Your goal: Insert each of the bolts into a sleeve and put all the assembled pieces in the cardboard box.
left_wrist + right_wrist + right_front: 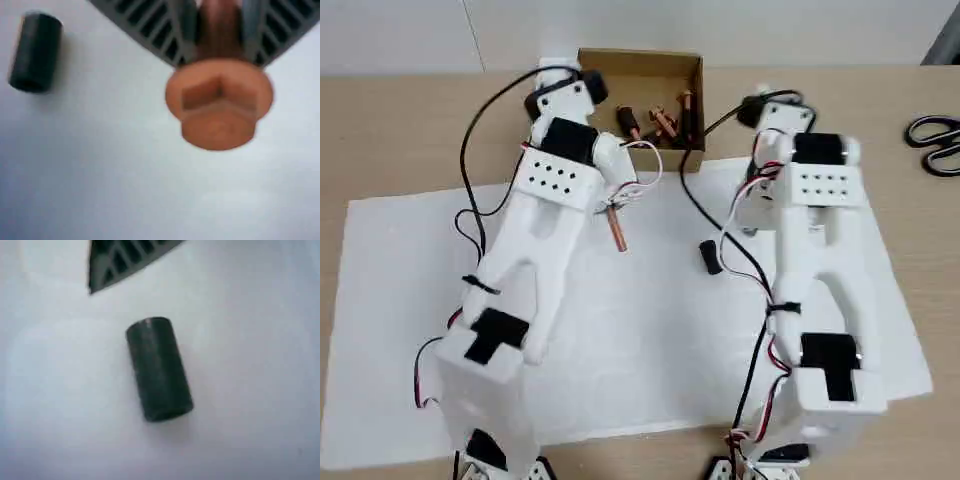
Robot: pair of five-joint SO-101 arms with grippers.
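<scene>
We see the bolt (219, 102) blurred, its shank running up between the fingers (150, 35) of the left gripper (220, 56) and cut off by the picture's edge. In the cardboard box (640, 58) the assembled pieces (660, 122) are too small for us to count. The scissors (934, 142) are cut off at the right.

Copper-orange bolt (219, 107). Matte black sleeve (159, 368). Dark grey left gripper (218, 50) with a slatted rib pattern. Brown cardboard box (692, 70), copper and black pieces (660, 122) inside. Plain white paper sheet (650, 330). Light tan table (380, 130). White arms (820, 250) with black motors and cables. Black scissors (935, 143).
</scene>
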